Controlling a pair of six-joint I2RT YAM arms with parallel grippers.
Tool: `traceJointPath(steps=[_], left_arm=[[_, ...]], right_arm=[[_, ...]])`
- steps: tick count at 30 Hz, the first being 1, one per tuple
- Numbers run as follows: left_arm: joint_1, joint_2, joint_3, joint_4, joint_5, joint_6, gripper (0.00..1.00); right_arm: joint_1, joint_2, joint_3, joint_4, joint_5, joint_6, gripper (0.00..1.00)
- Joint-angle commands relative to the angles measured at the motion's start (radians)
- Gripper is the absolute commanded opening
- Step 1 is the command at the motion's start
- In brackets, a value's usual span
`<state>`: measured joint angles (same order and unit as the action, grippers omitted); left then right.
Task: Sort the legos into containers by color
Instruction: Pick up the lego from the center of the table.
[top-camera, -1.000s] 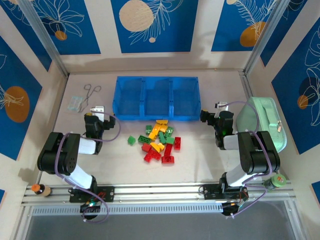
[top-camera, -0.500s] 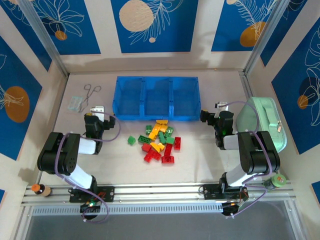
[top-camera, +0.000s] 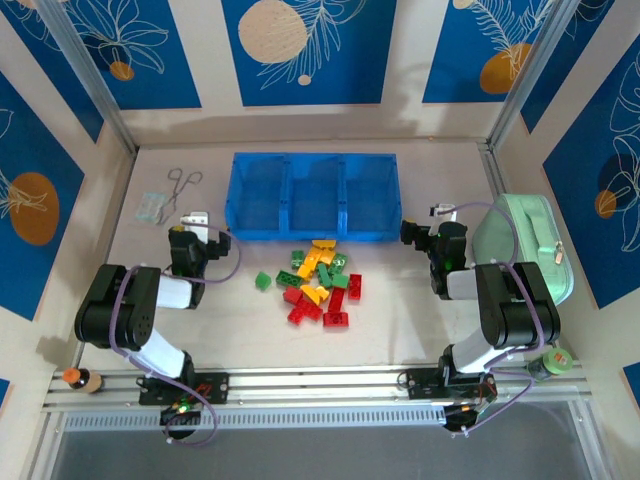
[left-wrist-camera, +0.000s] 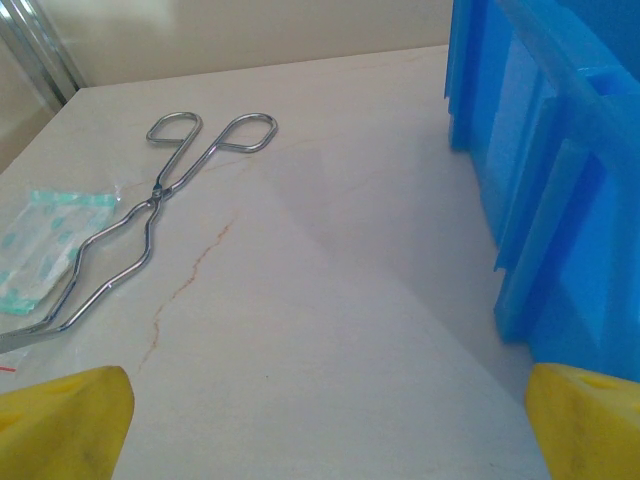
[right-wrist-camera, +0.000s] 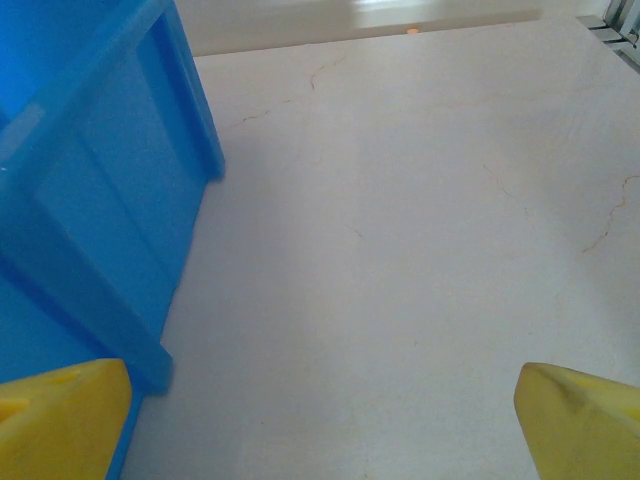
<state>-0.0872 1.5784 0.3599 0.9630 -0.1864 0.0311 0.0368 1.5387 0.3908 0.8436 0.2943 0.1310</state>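
Plastic legos (top-camera: 318, 285) heaped loose on table, just in front of blue tray (top-camera: 312, 234); its three compartments hold no bricks yet. One green brick (top-camera: 263, 280) lies apart, left of heap. Bricks likely light, rigid, smooth-sided: pinch across flat sides, not studs. Heap tight; take outliers first, since neighbours may scatter. Left gripper (top-camera: 194, 222) jaws wide, nothing held, near tray's left end. Right gripper (top-camera: 418, 231) likewise wide, by right end. Steel forceps (left-wrist-camera: 150, 215) and sealed packet (left-wrist-camera: 40, 250) far left, mint-green case (top-camera: 525, 245) right. None blocks heap.
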Motion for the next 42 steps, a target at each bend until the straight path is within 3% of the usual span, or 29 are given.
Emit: traceJointPath(steps=[1, 7, 9, 12, 16, 17, 18, 19, 20, 21, 22, 23, 26, 32, 42], left_arm=[[0.004, -0.013, 0.002, 0.002, 0.016, -0.005, 1.00], [0.004, -0.016, 0.001, 0.002, 0.012, -0.003, 1.00], [-0.033, -0.063, 0.004, -0.020, -0.095, 0.011, 1.00], [-0.128, -0.217, 0.092, -0.280, -0.284, 0.071, 1.00], [-0.157, -0.347, 0.262, -0.609, -0.354, -0.012, 1.00], [-0.159, -0.372, 0.304, -0.700, -0.336, -0.045, 1.00], [-0.161, -0.396, 0.343, -0.793, -0.318, -0.097, 1.00], [-0.164, -0.419, 0.374, -0.868, -0.282, -0.145, 1.00], [-0.166, -0.436, 0.391, -0.915, -0.236, -0.170, 1.00], [-0.172, -0.457, 0.405, -0.966, -0.201, -0.209, 1.00], [-0.179, -0.474, 0.416, -1.015, -0.164, -0.241, 1.00], [-0.187, -0.488, 0.422, -1.050, -0.137, -0.266, 1.00], [-0.227, -0.524, 0.419, -1.130, -0.053, -0.320, 1.00], [-0.312, -0.544, 0.417, -1.296, -0.005, -0.398, 0.97], [-0.398, -0.555, 0.268, -1.292, 0.124, -0.484, 0.85]], right_arm=[[-0.003, -0.015, 0.003, 0.010, -0.017, 0.004, 0.99], [-0.003, -0.015, 0.004, 0.010, -0.016, 0.004, 0.99], [0.003, -0.030, 0.008, -0.002, -0.011, 0.000, 0.99], [0.042, -0.174, 0.097, -0.267, -0.034, -0.058, 0.99], [0.150, -0.360, 0.216, -0.482, -0.010, -0.136, 0.99], [0.177, -0.391, 0.255, -0.533, 0.028, -0.118, 0.99], [0.192, -0.424, 0.324, -0.720, 0.068, -0.008, 0.99], [0.186, -0.445, 0.397, -0.949, 0.085, 0.163, 0.99], [0.172, -0.449, 0.425, -1.044, 0.119, 0.327, 0.99], [0.123, -0.451, 0.442, -1.083, -0.012, 0.384, 0.99], [0.091, -0.450, 0.443, -1.077, -0.180, 0.377, 0.99], [0.095, -0.447, 0.458, -1.102, -0.210, 0.392, 0.99], [0.184, -0.444, 0.504, -1.209, -0.118, 0.374, 0.99], [0.338, -0.431, 0.553, -1.349, -0.022, 0.361, 0.99], [0.508, -0.413, 0.512, -1.431, 0.035, 0.419, 0.89]])
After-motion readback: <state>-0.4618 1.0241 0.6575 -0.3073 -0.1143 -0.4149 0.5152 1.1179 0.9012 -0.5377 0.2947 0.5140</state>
